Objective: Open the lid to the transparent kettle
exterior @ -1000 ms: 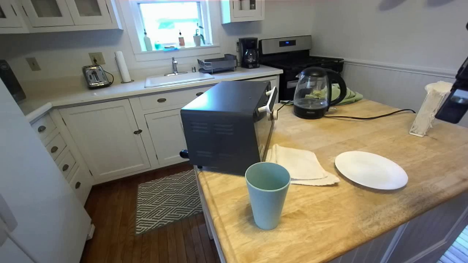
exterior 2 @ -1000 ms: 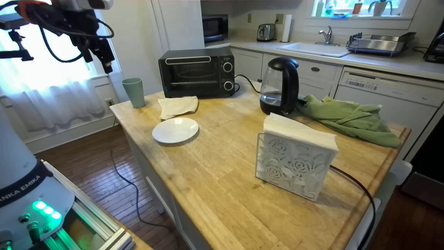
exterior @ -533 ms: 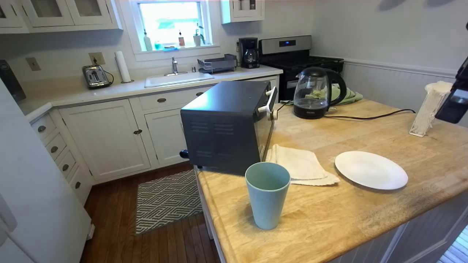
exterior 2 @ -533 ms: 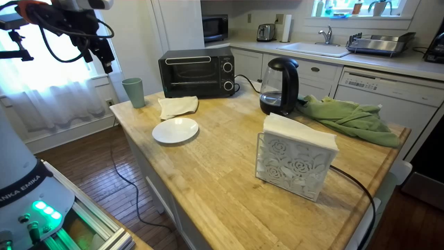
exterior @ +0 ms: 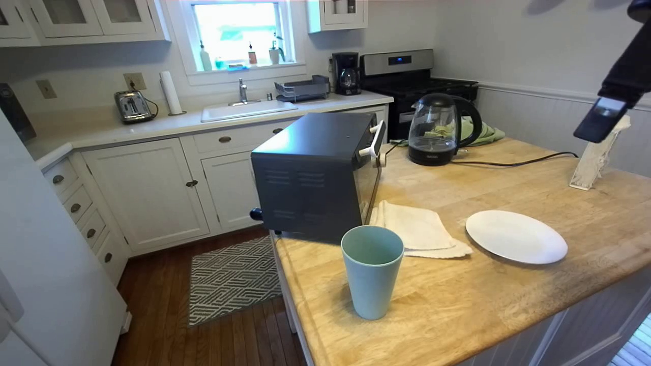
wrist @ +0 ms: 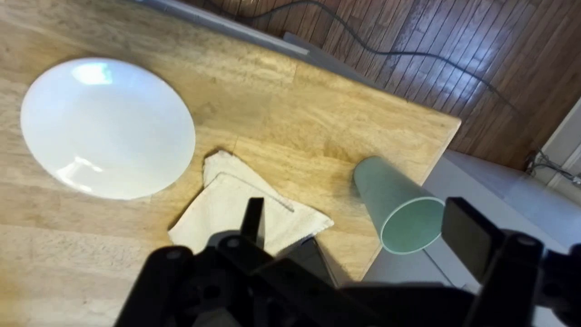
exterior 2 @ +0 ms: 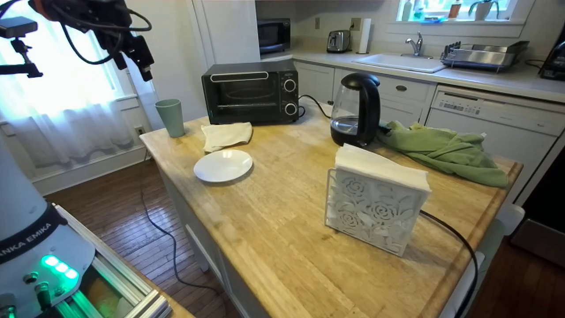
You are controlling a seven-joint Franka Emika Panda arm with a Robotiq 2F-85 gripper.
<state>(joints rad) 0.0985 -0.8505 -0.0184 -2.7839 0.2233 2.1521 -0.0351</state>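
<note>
clear glass, soft cloth, smooth wood
the transparent kettle is smooth, shiny glass, its lid plastic-looking with a dull sheen; the gripper looks mostly matt; the plate is smooth and glossy, the cup matt; the folded cloth and the towel are soft, dull fabric; the tabletop is wood with a low sheen, the floor shinier boards; the napkins look like matt paper.

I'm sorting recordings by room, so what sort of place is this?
A kitchen, most likely in a home: a sink and a toaster show in both exterior views, and a stove shows in an exterior view.
</note>
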